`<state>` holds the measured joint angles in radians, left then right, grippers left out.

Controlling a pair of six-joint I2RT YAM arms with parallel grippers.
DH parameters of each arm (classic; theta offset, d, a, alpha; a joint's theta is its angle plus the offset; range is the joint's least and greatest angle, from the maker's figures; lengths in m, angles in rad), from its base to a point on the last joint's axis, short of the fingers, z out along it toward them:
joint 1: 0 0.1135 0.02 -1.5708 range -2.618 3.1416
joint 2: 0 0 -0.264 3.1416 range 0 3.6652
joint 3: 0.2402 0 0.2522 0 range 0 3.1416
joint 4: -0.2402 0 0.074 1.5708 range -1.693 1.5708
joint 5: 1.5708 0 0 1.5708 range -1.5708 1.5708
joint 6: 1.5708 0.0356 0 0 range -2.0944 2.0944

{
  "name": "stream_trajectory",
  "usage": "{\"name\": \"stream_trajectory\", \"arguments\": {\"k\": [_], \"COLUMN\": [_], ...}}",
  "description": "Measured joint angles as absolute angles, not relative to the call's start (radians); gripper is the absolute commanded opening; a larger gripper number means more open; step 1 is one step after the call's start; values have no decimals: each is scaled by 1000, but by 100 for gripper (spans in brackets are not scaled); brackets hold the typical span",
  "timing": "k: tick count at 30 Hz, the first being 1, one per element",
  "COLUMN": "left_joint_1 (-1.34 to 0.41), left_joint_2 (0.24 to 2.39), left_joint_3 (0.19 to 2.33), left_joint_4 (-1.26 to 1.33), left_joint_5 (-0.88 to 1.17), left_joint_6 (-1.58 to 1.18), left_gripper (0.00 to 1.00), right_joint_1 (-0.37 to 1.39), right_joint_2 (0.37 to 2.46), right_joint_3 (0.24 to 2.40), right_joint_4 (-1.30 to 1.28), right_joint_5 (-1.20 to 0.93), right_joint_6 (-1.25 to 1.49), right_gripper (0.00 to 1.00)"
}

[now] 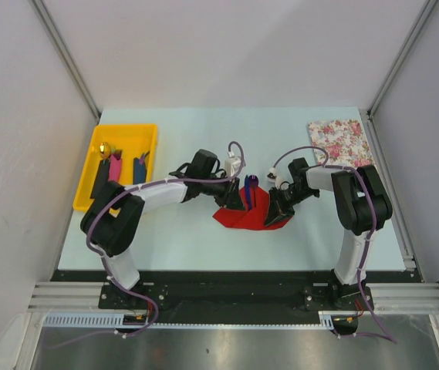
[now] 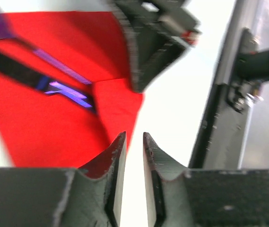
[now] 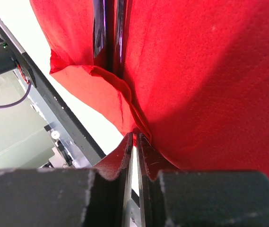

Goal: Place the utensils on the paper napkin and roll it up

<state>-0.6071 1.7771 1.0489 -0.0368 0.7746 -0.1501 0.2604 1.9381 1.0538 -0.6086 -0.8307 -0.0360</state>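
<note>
The red paper napkin lies mid-table, its near corner folded up over the utensils' lower ends. A dark purple utensil sticks out of its far end. In the left wrist view a purple-handled utensil and a black one lie in the napkin's crease. My left gripper is at the napkin's left side; its jaws stand slightly apart and empty at the napkin's edge. My right gripper is at the right side, its jaws shut on a fold of the napkin.
A yellow tray at the back left holds pink, black and blue handled utensils. A white flowered sheet lies at the back right. The black table edge rail runs close by.
</note>
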Motion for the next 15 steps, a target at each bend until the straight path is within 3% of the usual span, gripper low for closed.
{"name": "stream_trajectory", "arguments": {"k": [15], "left_joint_1": [-666], "left_joint_2": [1913], "left_joint_3": [1017], "left_joint_4": [24], "left_joint_5": [823], "left_joint_6": [-263], "left_gripper": [18], "right_joint_1": [260], "right_joint_2": [1938], "right_joint_3": [1051], "right_joint_4": [-604], "right_joint_5": [-827], "right_joint_6": [-23], "right_gripper": [11]}}
